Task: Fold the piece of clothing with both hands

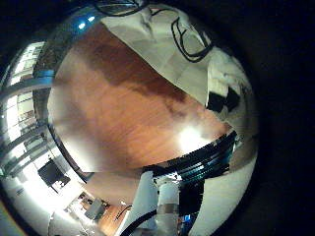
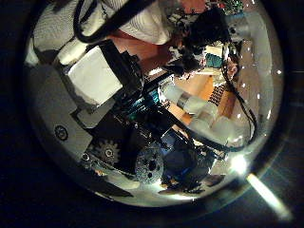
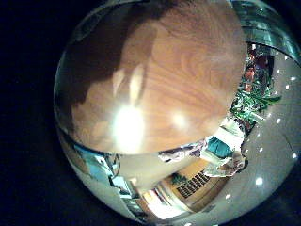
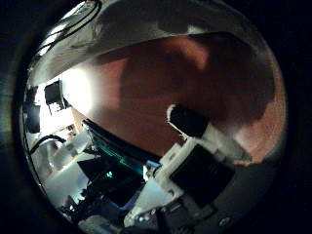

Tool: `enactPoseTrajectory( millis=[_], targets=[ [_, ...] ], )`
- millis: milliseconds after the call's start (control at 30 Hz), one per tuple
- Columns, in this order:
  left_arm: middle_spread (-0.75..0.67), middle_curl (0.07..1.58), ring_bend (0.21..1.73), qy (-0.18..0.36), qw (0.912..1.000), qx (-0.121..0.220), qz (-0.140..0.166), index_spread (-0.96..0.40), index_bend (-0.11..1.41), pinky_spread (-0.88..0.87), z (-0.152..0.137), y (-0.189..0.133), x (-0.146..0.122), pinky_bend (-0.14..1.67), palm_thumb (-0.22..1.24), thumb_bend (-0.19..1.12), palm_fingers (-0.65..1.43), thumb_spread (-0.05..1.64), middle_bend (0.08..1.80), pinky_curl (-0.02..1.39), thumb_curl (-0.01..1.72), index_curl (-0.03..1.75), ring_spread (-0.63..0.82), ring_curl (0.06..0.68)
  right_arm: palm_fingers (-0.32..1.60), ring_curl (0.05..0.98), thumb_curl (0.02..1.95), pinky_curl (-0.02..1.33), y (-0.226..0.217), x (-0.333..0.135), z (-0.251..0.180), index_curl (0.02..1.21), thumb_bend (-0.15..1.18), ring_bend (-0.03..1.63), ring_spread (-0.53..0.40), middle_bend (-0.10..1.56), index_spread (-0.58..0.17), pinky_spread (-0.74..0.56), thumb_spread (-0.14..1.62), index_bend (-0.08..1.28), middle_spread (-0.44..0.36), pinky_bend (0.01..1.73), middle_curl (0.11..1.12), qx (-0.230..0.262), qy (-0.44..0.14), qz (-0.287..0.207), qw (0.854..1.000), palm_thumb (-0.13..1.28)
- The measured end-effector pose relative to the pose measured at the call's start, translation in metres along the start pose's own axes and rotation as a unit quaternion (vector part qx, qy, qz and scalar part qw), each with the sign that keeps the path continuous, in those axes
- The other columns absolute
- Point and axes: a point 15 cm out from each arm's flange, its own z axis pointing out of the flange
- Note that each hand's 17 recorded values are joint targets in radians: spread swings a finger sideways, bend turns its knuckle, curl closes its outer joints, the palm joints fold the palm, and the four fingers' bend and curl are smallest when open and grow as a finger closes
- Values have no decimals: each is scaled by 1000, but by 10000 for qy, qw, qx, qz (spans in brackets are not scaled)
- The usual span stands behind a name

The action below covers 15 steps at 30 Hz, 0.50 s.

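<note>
Wooden desk (image 3: 160,75) surface fills the right little finger side palm view; no cloth lies below that palm. In the left little finger side palm view, the cloth (image 1: 182,44), pale with a dark looped outline on it, lies on the desk at the upper right of the frame, with bare wood across the centre. The left hand (image 2: 142,104) shows in its thumb side palm view as black and white finger parts reaching in across the centre; the cloth appears beyond them at the top of the frame, and whether the fingers touch it cannot be determined. The right hand (image 4: 195,146) shows in its thumb side palm view with white and black fingers extended, relaxed, over bare wood, holding nothing.
</note>
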Motion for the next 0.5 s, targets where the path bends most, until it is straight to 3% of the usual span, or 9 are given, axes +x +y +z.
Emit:
enactPoseTrajectory(
  millis=[33,67,167,200,233,333,500],
  targets=[
    [-594,845,1203,7,10000,11,-14,-750,215,-630,-2,0,-1,1110,752,-13,1102,1116,909,672,608,1134,-503,498,870,326,380,233,-3,1,-2,296,-8,887,-300,476,-368,-223,1029,147,-249,677,466,80,12,28,10000,689],
    [-594,845,1202,16,10000,18,-20,-752,211,-629,-3,1,-1,1109,751,-13,1104,1116,912,672,608,1139,-503,498,920,350,385,256,-4,1,-4,303,-8,926,-314,501,-385,-289,1024,159,-268,731,488,125,16,46,9999,707],
    [-597,847,1201,37,10000,17,-26,-756,204,-626,-8,2,-3,1108,748,-14,1105,1112,916,673,610,1151,-503,497,1067,402,396,312,-6,3,-13,340,-10,993,-334,576,-425,-394,1014,209,-309,838,546,240,49,65,9997,746],
    [-598,848,1201,51,10000,12,-29,-759,200,-625,-8,3,-4,1107,748,-14,1105,1111,916,673,611,1157,-504,497,1195,434,406,352,-6,4,-17,397,-8,1018,-332,638,-452,-411,1010,315,-321,907,590,291,63,70,9995,773],
    [-598,848,1200,62,10000,18,-35,-759,199,-624,-9,4,-6,1107,748,-13,1105,1111,916,673,611,1159,-504,497,1199,443,410,367,-7,5,-22,408,-8,1027,-330,652,-458,-414,1006,333,-322,932,602,362,81,82,9993,781],
    [-599,849,1200,93,9999,18,-50,-765,196,-623,-12,5,-8,1107,747,-13,1105,1109,916,673,613,1172,-504,497,1290,499,433,444,-9,8,-37,536,-6,1099,-305,820,-473,-381,995,575,-323,1067,697,556,129,115,9983,838],
    [-601,850,1201,142,9999,-52,-33,-771,194,-622,-13,13,-10,1108,746,-13,1104,1108,916,674,615,1188,-504,498,1256,569,476,535,-6,14,-62,693,13,1219,-272,1005,-422,-316,1030,858,-278,1221,794,798,199,153,9965,944]
  ],
)
